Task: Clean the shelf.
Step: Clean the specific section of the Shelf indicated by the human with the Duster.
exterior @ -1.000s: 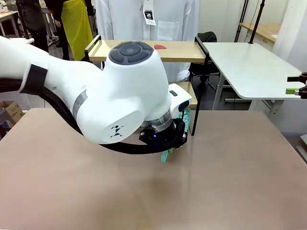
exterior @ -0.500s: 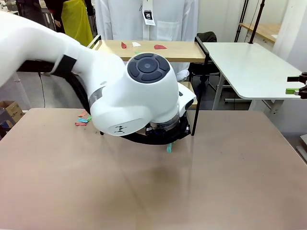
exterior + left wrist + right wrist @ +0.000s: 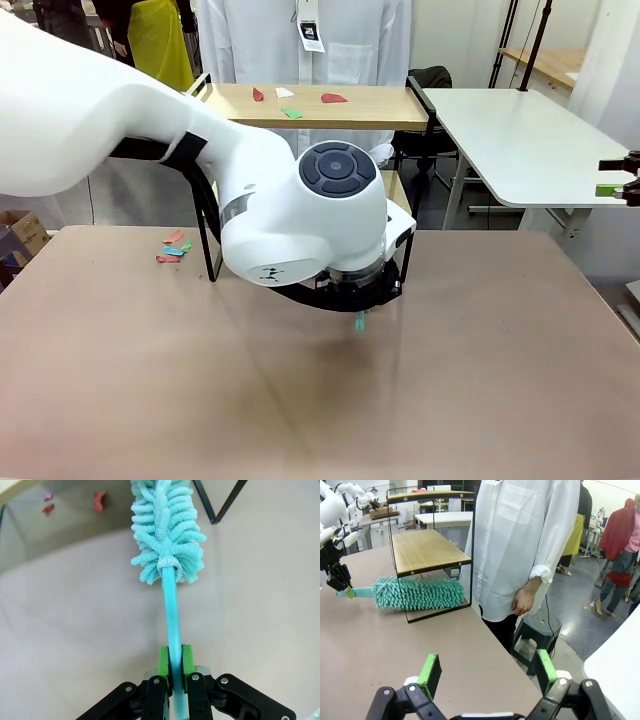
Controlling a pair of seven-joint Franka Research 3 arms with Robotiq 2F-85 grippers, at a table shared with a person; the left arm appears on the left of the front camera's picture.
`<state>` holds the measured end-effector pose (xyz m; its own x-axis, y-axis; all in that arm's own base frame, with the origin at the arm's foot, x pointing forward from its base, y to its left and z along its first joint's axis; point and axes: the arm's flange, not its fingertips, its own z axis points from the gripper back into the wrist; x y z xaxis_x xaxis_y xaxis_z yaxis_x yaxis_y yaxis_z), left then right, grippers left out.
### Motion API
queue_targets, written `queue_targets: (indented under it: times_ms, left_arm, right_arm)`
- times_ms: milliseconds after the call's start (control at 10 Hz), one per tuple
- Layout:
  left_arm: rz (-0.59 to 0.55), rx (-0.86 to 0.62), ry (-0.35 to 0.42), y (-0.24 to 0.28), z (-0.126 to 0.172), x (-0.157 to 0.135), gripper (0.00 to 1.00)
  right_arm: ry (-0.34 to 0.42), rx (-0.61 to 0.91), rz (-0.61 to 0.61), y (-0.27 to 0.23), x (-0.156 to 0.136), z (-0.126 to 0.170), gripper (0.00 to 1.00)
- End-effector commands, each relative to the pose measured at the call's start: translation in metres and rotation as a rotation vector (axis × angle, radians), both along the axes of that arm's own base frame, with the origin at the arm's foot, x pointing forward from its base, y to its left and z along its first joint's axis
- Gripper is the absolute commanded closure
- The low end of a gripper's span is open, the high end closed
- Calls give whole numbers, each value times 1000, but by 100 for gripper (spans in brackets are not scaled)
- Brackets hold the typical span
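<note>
The shelf stands at the table's far edge; its top board carries red, white and green paper scraps. In the right wrist view the shelf shows both boards. My left gripper is shut on the handle of a teal fluffy duster. The duster head lies low under the lower board, just above the table, beside a black frame leg. In the front view my left arm hides the lower board, and the handle's end pokes out below the wrist. My right gripper is open with nothing between its fingers, off to the shelf's side.
A person in a white coat stands right behind the shelf. Several coloured scraps lie on the beige table left of the shelf. Red scraps lie on the table beyond the duster. A white table stands at the far right.
My left arm has swung right and lower, carrying the duster head under the shelf. It no longer covers the scraps on the top board or those on the table.
</note>
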<state>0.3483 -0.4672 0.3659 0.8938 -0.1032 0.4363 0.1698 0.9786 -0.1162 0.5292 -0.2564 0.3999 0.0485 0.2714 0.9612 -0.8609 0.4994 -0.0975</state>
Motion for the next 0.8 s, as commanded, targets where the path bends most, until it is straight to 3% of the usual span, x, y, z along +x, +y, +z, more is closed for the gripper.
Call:
queue_targets:
  times_ms: [0, 400, 700]
  left_arm:
    - [11, 12, -3, -16, -10, 2, 87]
    - [4, 50, 44, 5, -6, 2, 87]
    - [88, 100, 118, 46, -10, 10, 87]
  right_arm:
    - [18, -13, -17, 4, 1, 6, 0]
    - [18, -13, -17, 4, 1, 6, 0]
    - [18, -13, -17, 4, 1, 6, 0]
